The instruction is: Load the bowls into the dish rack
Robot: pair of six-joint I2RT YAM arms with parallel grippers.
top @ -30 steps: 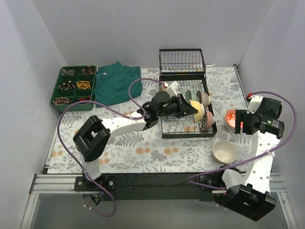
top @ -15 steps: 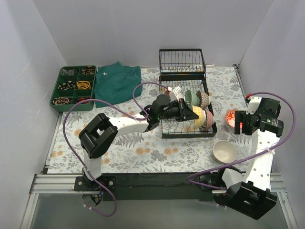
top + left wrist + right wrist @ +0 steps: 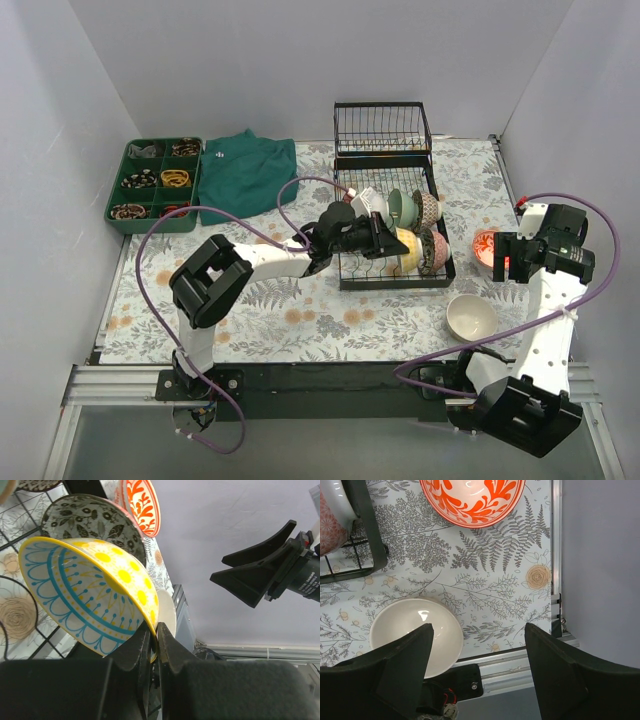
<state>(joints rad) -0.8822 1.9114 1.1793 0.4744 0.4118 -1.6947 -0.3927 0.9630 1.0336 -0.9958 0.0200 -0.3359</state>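
The black wire dish rack stands mid-table. My left gripper is shut on the rim of the yellow-sun bowl and holds it on edge in the rack's near row, next to a black-white bowl. In the left wrist view the fingers pinch the yellow-sun bowl. A white, a pale green and a brown-patterned bowl stand in the far row. My right gripper is open and empty above the red-orange bowl and the cream bowl on the table.
A green compartment tray and a dark green cloth lie at the back left. The rack's raised wire basket section stands at the back. The right wall is close to the right arm. The table's near edge rail lies below the cream bowl.
My left gripper has lowered the yellow-sun bowl into the rack's near row and tipped it more on edge. The right arm has barely moved.
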